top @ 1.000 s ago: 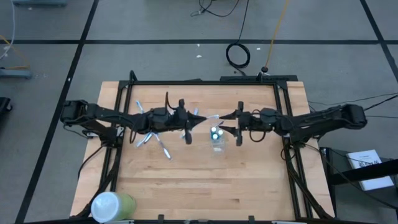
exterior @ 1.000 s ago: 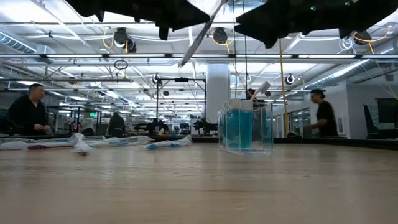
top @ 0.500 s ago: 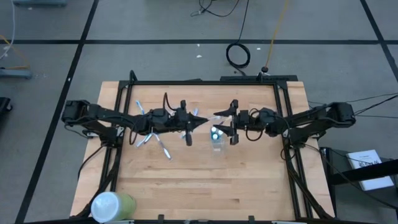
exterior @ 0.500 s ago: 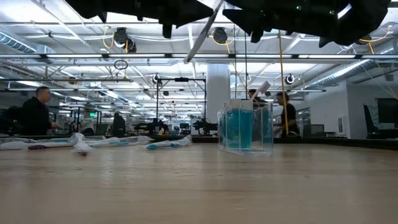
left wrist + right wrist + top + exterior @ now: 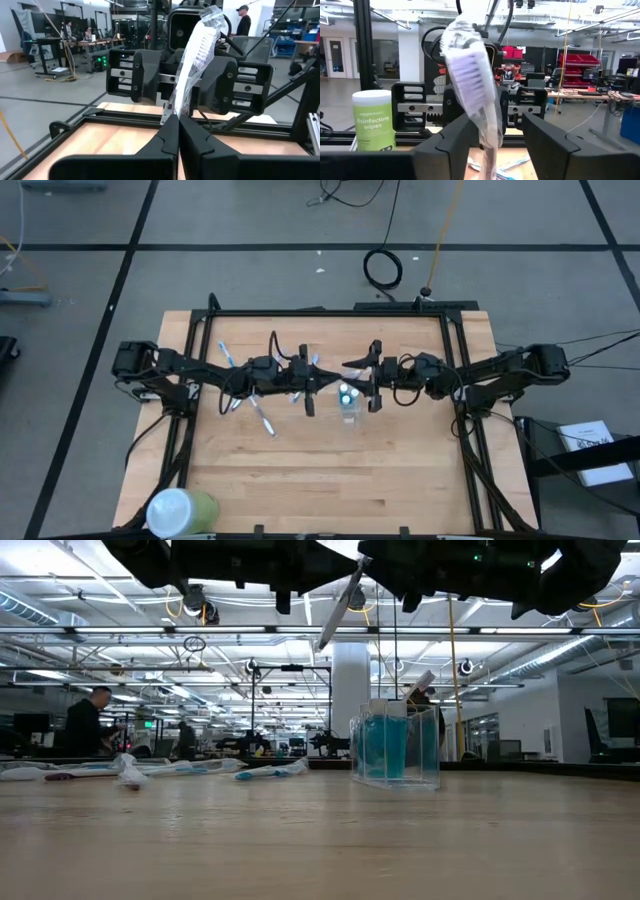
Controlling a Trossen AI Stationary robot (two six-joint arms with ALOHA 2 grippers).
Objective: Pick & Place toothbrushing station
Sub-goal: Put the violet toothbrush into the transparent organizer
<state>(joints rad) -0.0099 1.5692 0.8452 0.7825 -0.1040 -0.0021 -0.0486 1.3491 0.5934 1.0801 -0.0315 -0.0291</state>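
My left gripper (image 5: 330, 380) is shut on a toothbrush in a clear wrapper (image 5: 192, 60), held in the air over the middle of the table. It also shows in the low view (image 5: 335, 615). My right gripper (image 5: 358, 380) faces it from the right and is open. Its fingers (image 5: 455, 142) stand on either side of the brush's bristle end (image 5: 470, 70); I cannot tell whether they touch it. The small clear cup (image 5: 348, 402) stands on its base below the grippers, with blue things in it (image 5: 388, 745). My left gripper pinches the wrapped toothbrush by its handle (image 5: 175, 107) between its two shut fingertips. The fingers lie level and point toward the table's right. The brush is lifted clear and slants up from the fingers, its bristle end (image 5: 206, 25) toward my right gripper.
Several wrapped toothbrushes (image 5: 228, 362) lie on the table's left half, also in the low view (image 5: 270, 770). A pale-green wipes canister (image 5: 182, 510) stands at the near left corner. A black frame (image 5: 330, 311) runs round the table. People move in the room behind.
My left gripper has carried the toothbrush toward the table's right, closer to my right gripper. My right gripper has moved a little toward the left, so its open fingers now stand round the brush's bristle end.
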